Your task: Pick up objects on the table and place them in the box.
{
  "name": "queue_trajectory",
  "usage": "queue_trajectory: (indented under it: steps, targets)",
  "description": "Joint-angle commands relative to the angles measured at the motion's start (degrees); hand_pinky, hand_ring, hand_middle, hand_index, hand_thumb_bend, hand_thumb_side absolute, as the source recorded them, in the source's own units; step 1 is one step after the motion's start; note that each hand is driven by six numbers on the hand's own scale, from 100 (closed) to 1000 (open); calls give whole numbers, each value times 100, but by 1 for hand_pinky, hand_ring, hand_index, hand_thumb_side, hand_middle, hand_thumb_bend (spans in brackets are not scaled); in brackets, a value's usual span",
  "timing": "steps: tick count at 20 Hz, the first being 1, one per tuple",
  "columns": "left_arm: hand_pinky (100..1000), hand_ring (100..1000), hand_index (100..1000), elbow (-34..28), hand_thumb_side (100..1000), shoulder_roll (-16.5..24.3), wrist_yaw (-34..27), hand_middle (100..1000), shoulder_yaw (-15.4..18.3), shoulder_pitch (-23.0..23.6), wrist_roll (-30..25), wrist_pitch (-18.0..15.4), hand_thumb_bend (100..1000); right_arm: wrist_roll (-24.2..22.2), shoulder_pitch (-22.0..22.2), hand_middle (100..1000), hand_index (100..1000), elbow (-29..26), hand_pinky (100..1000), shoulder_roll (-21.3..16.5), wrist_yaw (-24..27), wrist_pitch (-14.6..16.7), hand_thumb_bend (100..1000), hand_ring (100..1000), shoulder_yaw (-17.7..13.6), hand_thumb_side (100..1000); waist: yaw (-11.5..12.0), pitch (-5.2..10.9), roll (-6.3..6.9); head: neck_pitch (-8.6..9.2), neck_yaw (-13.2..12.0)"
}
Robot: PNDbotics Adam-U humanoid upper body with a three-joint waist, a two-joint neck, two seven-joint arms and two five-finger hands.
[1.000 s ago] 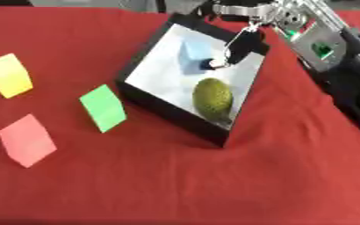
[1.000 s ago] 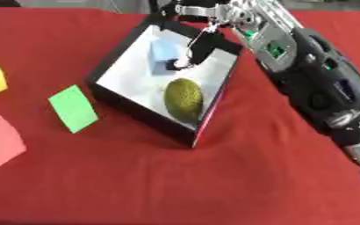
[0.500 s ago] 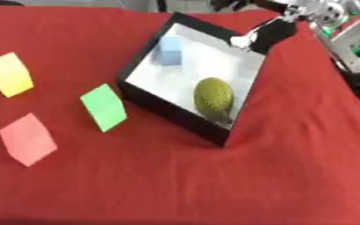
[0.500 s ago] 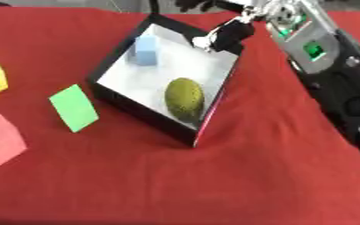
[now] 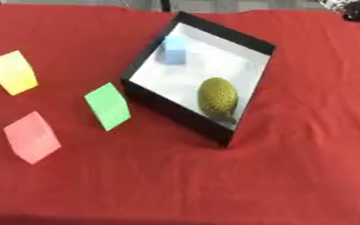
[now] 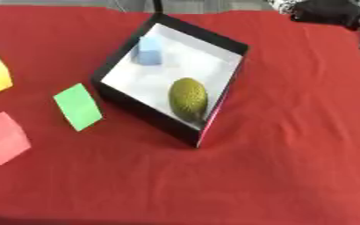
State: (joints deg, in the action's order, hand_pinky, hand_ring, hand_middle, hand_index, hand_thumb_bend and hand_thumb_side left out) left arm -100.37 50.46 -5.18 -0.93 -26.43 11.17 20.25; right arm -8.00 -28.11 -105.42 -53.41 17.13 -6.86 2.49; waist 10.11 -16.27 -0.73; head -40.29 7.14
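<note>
Inside the box (image 5: 253,42) — blue cube (image 5: 173,49), green fruit (image 5: 217,96) — right hand (image 6: 325,11) far corner, grip unclear

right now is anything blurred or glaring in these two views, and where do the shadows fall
Both eye views are soft all over, with no crisp edges. In the left eye view the white floor of the black-walled box looks bright and washed out, and the bumpy yellow-green oval fruit casts a small shadow at its near end. In the right eye view the dark arm part at the top right is smeared.
</note>
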Motion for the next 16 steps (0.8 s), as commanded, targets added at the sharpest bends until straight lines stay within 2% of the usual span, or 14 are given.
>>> queue_trajectory:
  steps: [1,4,5,6,9,10,11,12,16]
  targets:
    - [811,815,851,-91,534,1073,129,784,-388,-285,-1128,561,528,336,204,793,883,-285,892,-207,112,-38,100,919,-325,387,-5,102,41,-30,56]
    - [829,827,853,-301,547,1503,243,791,-782,-556,-2042,921,568,606,468,784,874,-339,889,-72,116,-65,100,910,-479,382,-19,110,78,-33,203]
    - [835,832,856,-370,511,1573,340,792,-904,-645,-2321,1019,688,660,530,782,873,-343,889,-33,106,-80,100,908,-499,352,-27,113,90,-36,193]
    - [839,835,855,-424,531,1615,452,796,-1034,-735,-2594,1101,594,696,584,781,873,-337,889,8,98,-101,100,907,-509,393,-39,117,106,-43,145]
    - [858,844,852,-420,481,1587,817,797,-1348,-987,-3230,1292,645,723,671,779,871,-295,888,80,72,-161,100,906,-506,407,-69,128,148,-67,-32]
    - [871,852,847,-386,428,1561,931,789,-1417,-1046,-3374,1325,685,723,683,778,870,-283,888,90,63,-172,100,906,-503,414,-78,130,158,-76,-78]
    - [871,852,847,-326,428,1533,1066,789,-1499,-1093,-3501,1356,685,720,696,778,870,-275,888,97,53,-181,100,906,-498,414,-91,131,170,-88,-127]
    - [878,855,842,-230,388,1503,1219,786,-1604,-1126,-3625,1391,728,723,712,776,869,-266,888,103,43,-190,100,903,-497,419,-106,131,186,-95,-181]
    - [878,845,826,187,353,1314,1781,770,-2012,-1291,-4079,1378,786,720,771,773,868,-221,887,137,14,-236,100,901,-483,434,-140,135,221,-133,-299]
